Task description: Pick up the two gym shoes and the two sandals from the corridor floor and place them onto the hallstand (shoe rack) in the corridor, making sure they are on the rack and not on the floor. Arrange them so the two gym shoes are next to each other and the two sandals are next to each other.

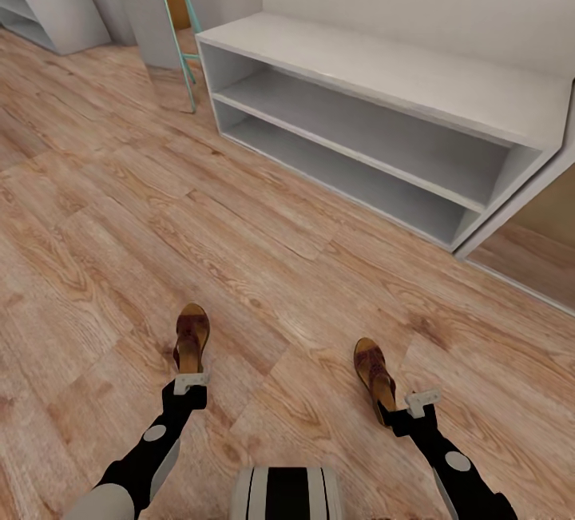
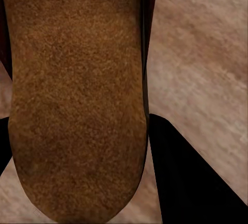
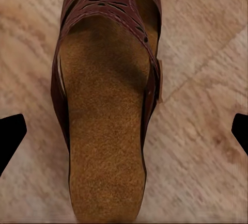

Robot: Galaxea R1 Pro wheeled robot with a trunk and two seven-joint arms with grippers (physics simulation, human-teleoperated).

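Item 1, near left: left pincer [image 1: 190,384] at the heel of the left sandal [image 1: 192,336]. In the left wrist view the cork footbed [image 2: 77,100] sits between dark fingers [image 2: 191,172]; the jaws appear closed on the heel.

Item 2, near right: right pincer [image 1: 411,406] at the heel of the right sandal [image 1: 373,371]. In the right wrist view its fingertips [image 3: 10,136] stand well apart from the sandal; jaws spread.

Item 3, middle: corridor floor [image 1: 263,248], wood planks; the sandals seem to rest on it.

Item 4, far right: hallstand [image 1: 383,81], both shelves and top bare.

Progress: nothing racked; both shoes remain to place.
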